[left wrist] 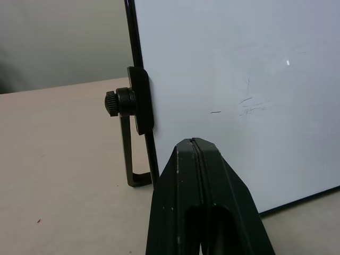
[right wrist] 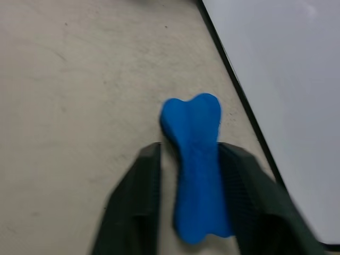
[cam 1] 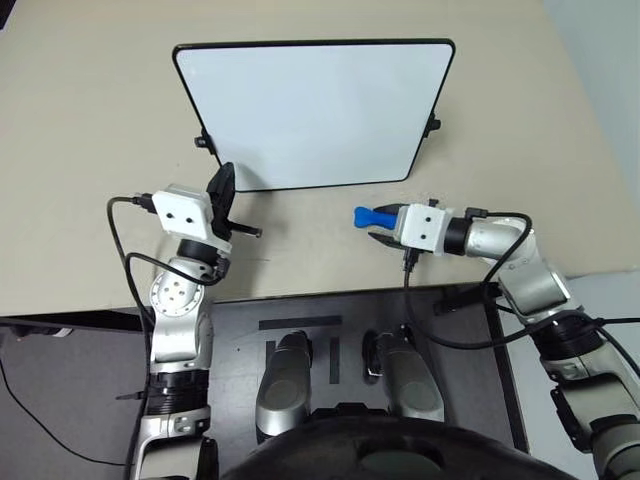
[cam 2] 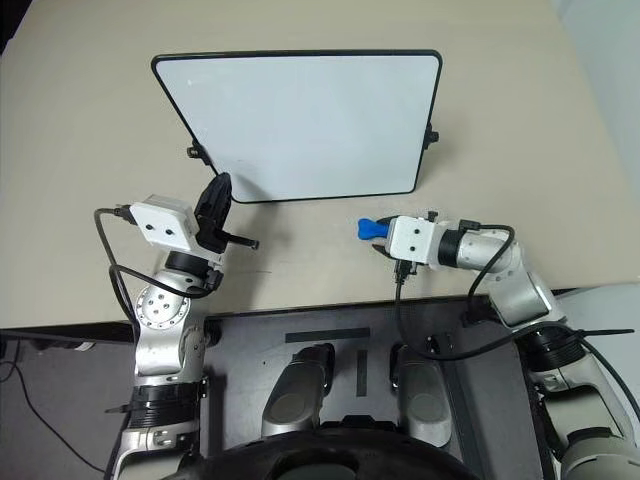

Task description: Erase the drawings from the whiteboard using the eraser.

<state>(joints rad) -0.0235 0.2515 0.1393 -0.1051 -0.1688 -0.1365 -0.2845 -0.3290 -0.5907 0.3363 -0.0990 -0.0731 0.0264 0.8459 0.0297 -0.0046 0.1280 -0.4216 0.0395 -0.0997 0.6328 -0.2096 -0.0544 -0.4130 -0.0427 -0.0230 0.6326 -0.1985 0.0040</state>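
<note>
- Your whiteboard (cam 1: 315, 110) stands propped on the beige bench (cam 1: 80, 130), leaning back, with small black clips on both side edges.
- Its white face looks clean from the head views; no red drawing can be made out there. In the left wrist view you can see a few faint thin scratch-like marks (left wrist: 249, 103) on the surface, too slight to identify.
- Your left gripper (cam 1: 222, 200) sits just in front of the board's lower left corner, pointing at it. Its fingers (left wrist: 199, 175) are pressed together with nothing between them.
- The clip (left wrist: 135, 109) on the board's left edge, with its knurled knob and L-shaped foot, is right beside those fingertips.
- Your right gripper (cam 1: 383, 228) hovers low over the bench, below the board's lower right corner and near it, pointing towards the middle of the bench.
- The blue bone-shaped eraser (right wrist: 195, 164) lies lengthwise between the right fingers (right wrist: 133, 207), one end poking out past the tips.
- There is a narrow gap on at least one side of the eraser, so you cannot tell whether the right fingers are gripping it or merely flank it.
</note>
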